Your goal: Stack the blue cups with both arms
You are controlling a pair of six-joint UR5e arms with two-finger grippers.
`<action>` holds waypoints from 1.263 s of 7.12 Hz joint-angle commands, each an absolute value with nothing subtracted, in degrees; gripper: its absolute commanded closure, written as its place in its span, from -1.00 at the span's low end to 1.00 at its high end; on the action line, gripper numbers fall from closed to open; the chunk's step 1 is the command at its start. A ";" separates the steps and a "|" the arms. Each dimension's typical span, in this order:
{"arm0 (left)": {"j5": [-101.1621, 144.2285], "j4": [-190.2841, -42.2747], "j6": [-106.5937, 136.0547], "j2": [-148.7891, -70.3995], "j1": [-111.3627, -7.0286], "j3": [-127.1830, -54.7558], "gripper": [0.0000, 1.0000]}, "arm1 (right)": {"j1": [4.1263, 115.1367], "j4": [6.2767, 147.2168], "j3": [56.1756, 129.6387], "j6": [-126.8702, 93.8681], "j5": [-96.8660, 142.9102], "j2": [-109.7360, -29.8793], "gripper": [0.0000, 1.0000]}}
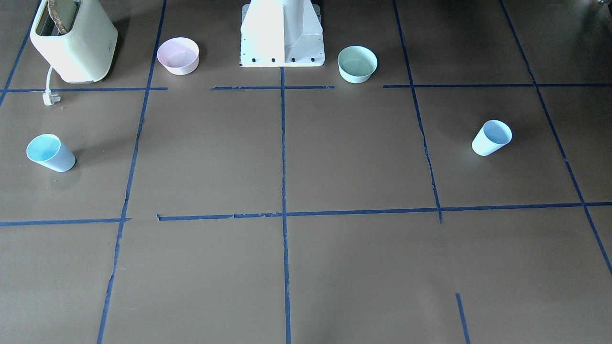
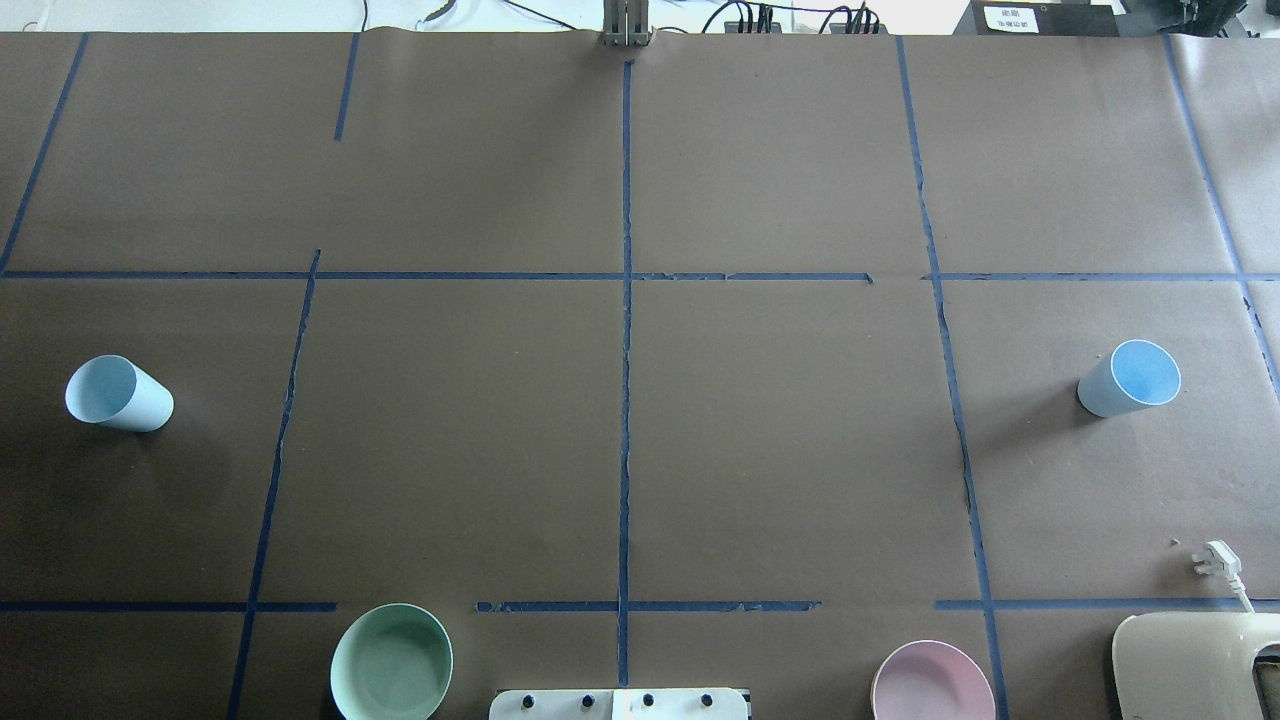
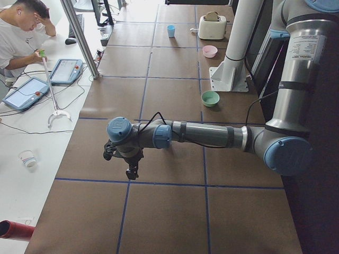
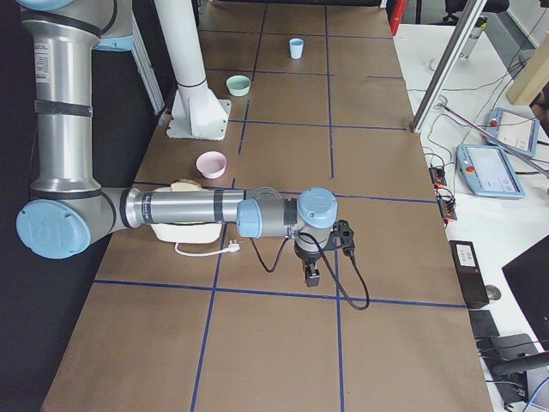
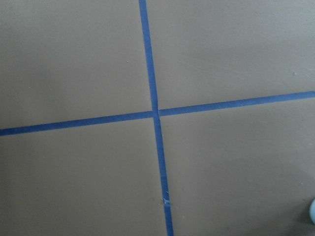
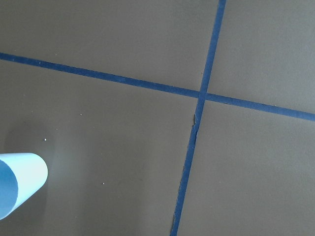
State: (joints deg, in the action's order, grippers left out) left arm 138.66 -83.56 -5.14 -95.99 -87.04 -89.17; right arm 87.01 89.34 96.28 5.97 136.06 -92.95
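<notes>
Pale-blue cups stand well apart on the brown bench [image 2: 760,450]. The left cup [image 2: 118,393] is near the robot's left edge and the right cup [image 2: 1130,378] is far over on its right. Both look upright, mouths up, and nothing is stacked yet. The left claw [image 3: 131,172] and right claw [image 4: 310,276] hang over bare bench, pointing down. They show only in the side cameras, so I cannot tell how wide either stands. I judge the step in hand is the reach. I'd centre each claw over its own cup and pinch one wall just below the rim, gently, since light tapered plastic could tip or slip.
</notes>
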 commanded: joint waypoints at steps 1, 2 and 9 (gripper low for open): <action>139.75 -82.79 -5.45 -95.02 -87.19 -90.17 -1.00 | 87.01 89.38 95.98 5.80 136.32 -92.81 -1.00; 139.22 -82.79 -5.01 -95.18 -87.01 -90.09 -1.00 | 87.01 89.30 95.89 5.89 136.14 -92.81 -1.00; 139.48 -83.85 -5.27 -95.10 -86.75 -89.91 -1.00 | 87.01 88.42 92.20 6.42 135.88 -92.81 -1.00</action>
